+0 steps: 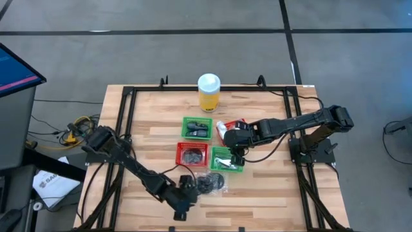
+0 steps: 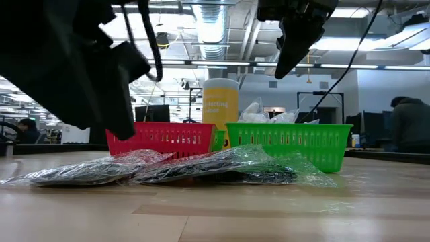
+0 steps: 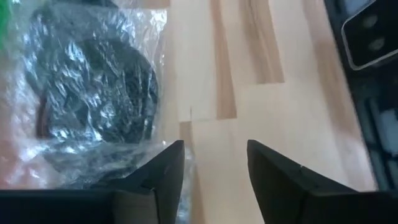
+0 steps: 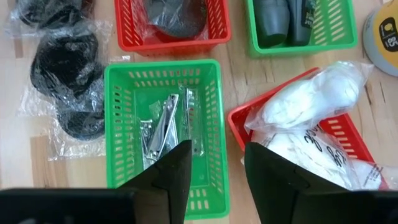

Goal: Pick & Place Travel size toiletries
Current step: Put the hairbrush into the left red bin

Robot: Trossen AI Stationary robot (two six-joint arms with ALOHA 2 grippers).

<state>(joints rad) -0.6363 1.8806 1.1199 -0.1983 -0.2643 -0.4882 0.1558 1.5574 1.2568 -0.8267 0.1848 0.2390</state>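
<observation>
The left claw (image 3: 211, 180) hangs empty and parted beside the bagged discs (image 1: 209, 185) on the desk (image 1: 270, 200); crinkly film could slip or snag. The right claw (image 4: 214, 177), parted, holds nothing above the green basket (image 4: 214, 112) of silvery pieces (image 4: 163, 127). What the claws' fingertips touch is cut off.

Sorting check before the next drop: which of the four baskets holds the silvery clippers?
The green basket right below the right claw. It holds the silvery clippers; the other green basket holds dark items, and both red ones hold packets.
</observation>
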